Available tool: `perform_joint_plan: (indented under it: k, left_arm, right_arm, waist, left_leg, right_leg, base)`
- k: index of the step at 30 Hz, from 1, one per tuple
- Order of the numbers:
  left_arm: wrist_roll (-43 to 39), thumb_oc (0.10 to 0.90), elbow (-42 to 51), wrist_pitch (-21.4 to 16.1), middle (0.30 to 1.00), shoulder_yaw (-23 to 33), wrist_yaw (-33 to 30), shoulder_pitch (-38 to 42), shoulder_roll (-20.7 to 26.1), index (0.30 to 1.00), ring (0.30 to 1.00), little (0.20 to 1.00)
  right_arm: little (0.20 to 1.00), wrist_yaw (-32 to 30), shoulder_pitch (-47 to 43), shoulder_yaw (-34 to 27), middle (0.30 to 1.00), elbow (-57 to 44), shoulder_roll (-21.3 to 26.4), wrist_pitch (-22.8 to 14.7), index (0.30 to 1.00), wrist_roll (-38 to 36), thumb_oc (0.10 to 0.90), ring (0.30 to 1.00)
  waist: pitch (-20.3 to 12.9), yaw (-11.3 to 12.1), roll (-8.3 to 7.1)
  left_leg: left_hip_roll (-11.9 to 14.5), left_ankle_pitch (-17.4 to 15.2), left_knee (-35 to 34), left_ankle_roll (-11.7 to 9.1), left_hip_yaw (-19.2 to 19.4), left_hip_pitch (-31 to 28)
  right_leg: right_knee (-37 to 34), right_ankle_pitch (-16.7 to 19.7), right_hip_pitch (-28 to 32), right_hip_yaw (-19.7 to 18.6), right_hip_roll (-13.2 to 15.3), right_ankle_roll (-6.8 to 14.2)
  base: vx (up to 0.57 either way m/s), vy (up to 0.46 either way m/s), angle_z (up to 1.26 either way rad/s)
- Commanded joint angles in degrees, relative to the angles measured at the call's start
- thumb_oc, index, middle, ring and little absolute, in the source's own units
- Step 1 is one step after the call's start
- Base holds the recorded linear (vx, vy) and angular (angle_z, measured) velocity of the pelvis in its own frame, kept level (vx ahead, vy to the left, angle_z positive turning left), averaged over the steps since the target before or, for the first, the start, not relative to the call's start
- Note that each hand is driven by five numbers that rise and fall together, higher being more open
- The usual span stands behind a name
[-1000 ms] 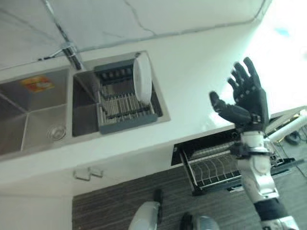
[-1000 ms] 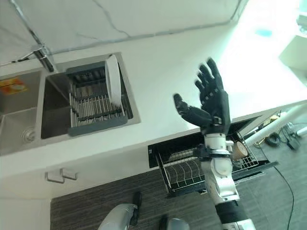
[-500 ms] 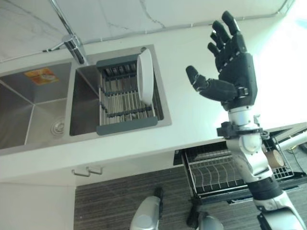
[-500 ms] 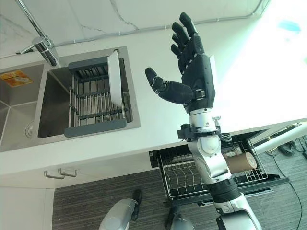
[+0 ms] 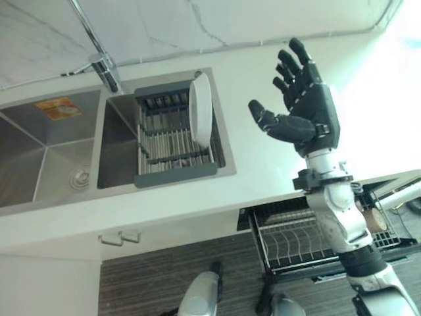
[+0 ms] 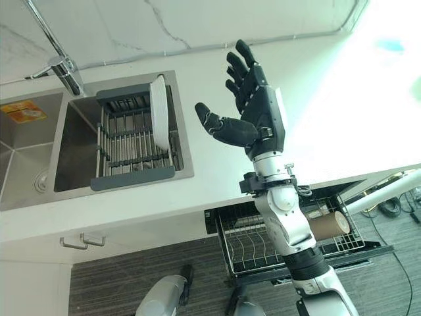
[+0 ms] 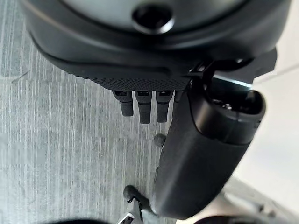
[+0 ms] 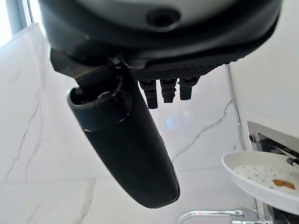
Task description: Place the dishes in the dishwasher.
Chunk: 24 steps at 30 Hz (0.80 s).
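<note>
Overhead, the right robot hand [image 5: 308, 108] is raised above the white surface [image 5: 263, 151], fingers spread, holding nothing. Nearby, a white plate [image 5: 201, 108] stands upright in the sink rack [image 5: 172, 141]. Below, the dishwasher rack [image 6: 263, 240] is pulled out.

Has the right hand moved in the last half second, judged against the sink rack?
Yes. The right hand, open and empty above the counter, has shifted left toward the sink rack and the white plate standing in it.
</note>
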State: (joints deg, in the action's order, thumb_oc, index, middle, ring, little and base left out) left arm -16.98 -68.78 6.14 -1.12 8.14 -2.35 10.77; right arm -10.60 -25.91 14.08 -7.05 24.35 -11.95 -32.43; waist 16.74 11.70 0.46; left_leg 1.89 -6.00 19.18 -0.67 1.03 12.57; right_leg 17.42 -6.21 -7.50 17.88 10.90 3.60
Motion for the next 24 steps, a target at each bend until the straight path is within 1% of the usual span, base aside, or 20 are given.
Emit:
perform_joint_plan:
  k: [1,4,7,11,14,16,18,19,21,24]
  left_arm:
    - [0.73,0.800,0.02,-0.15,0.900,-3.82,-0.08,-1.20,2.74,0.900,0.900,0.900]
    - [0.49,0.800,1.10,0.09,0.900,-4.10,-0.13,-0.75,3.06,0.900,0.900,0.900]
    - [0.21,0.800,1.61,0.08,0.900,-4.46,-0.43,-0.46,3.34,0.900,0.900,0.900]
    - [-0.55,0.800,1.41,0.68,0.900,-4.60,-0.43,-0.41,3.57,0.900,0.900,0.900]
    - [-0.55,0.800,0.78,0.43,0.900,-4.78,-0.41,-0.92,3.44,0.900,0.900,0.900]
    - [0.66,0.800,0.68,0.14,0.900,-4.89,-0.85,-1.30,3.47,0.900,0.900,0.900]
    - [5.82,0.800,0.74,-1.46,0.900,-5.58,-1.49,-1.46,3.88,0.900,0.900,0.900]
    - [6.53,0.800,0.53,-1.98,0.900,-6.31,-1.64,-1.52,3.98,0.900,0.900,0.900]
    - [4.57,0.800,0.49,-1.44,0.900,-7.08,-1.52,-1.80,4.05,0.900,0.900,0.900]
    - [5.68,0.800,0.50,-1.37,0.900,-6.77,-1.49,-1.92,4.05,0.900,0.900,0.900]
  right_arm:
    - [0.900,-0.25,-5.42,-0.77,0.900,-4.75,-1.50,-3.61,0.900,-2.42,0.800,0.900]
    - [0.900,0.25,-5.93,-0.05,0.900,-4.74,-2.24,-2.63,0.900,-3.14,0.800,0.900]
    - [0.900,0.20,-6.04,1.13,0.900,-4.44,-2.97,-2.62,0.900,-3.91,0.800,0.900]
    - [0.900,-0.42,-5.90,2.73,0.900,-3.64,-3.98,-0.84,0.900,-3.35,0.800,0.900]
    - [0.900,-2.10,-5.61,3.40,0.900,-1.42,-4.59,-1.32,0.900,-2.74,0.800,0.900]
    - [0.900,-3.57,-5.34,3.62,0.900,0.56,-5.23,-2.59,0.900,-2.45,0.800,0.900]
    - [0.900,-4.37,-5.59,3.70,0.900,2.18,-5.69,-3.66,0.900,-1.93,0.800,0.900]
    - [0.900,-4.48,-5.81,3.58,0.900,2.93,-5.90,-4.05,0.900,-1.65,0.800,0.900]
    - [0.900,-5.56,-6.65,3.79,0.900,4.36,-6.46,-4.28,0.900,-0.74,0.800,0.900]
    - [0.900,-6.33,-7.62,3.76,0.900,5.35,-6.70,-3.84,0.900,-0.68,0.800,0.900]
  waist:
    - [-1.94,1.47,-1.66]
    - [-1.39,1.89,-2.09]
    - [-0.95,2.27,-2.48]
    - [-0.73,2.39,-2.35]
    - [-0.89,2.74,-2.24]
    - [-1.00,3.14,-2.18]
    - [-0.91,3.34,-2.19]
    - [-0.88,3.44,-2.20]
    - [-0.92,3.74,-2.02]
    - [-0.82,4.07,-1.87]
  left_leg:
    - [1.38,-2.77,-2.00,-1.70,-2.68,0.87]
    - [1.28,-2.74,-2.00,-1.64,-3.07,1.09]
    - [1.27,-2.63,-2.00,-1.64,-3.37,1.34]
    - [1.32,-2.63,-2.00,-1.63,-3.35,1.32]
    - [1.27,-2.65,-2.00,-1.60,-3.37,1.12]
    - [1.17,-2.64,-2.00,-1.55,-3.54,1.01]
    - [1.20,-2.65,-2.00,-1.54,-3.60,0.94]
    - [1.18,-2.62,-2.00,-1.51,-3.65,0.98]
    - [1.11,-2.67,-2.00,-1.48,-3.69,0.92]
    - [1.02,-2.71,-2.00,-1.49,-3.63,0.74]
  right_leg:
    - [-0.23,-4.66,2.24,-1.15,2.09,4.00]
    - [-0.23,-4.52,2.15,-0.96,2.19,4.07]
    - [-0.23,-4.37,2.06,-0.73,2.30,4.12]
    - [-0.23,-4.35,2.08,-0.57,2.59,4.13]
    - [-0.23,-4.39,2.44,-0.24,2.84,4.16]
    - [-0.23,-4.37,2.72,0.09,3.04,4.25]
    - [-0.23,-4.35,2.88,0.25,3.11,4.27]
    - [-0.23,-4.37,2.89,0.29,3.10,4.25]
    - [-0.23,-4.47,3.00,0.39,3.17,4.24]
    - [-0.23,-4.53,3.34,0.72,3.40,4.28]
  base:
    - [0.00,0.000,0.00]
    - [0.00,0.000,0.00]
    - [0.01,-0.010,0.11]
    - [0.00,0.028,0.04]
    - [0.00,0.000,0.00]
    - [0.00,0.000,0.00]
    - [0.00,-0.003,0.05]
    - [0.00,0.015,0.11]
    - [0.00,0.033,0.09]
    - [-0.01,0.021,0.03]
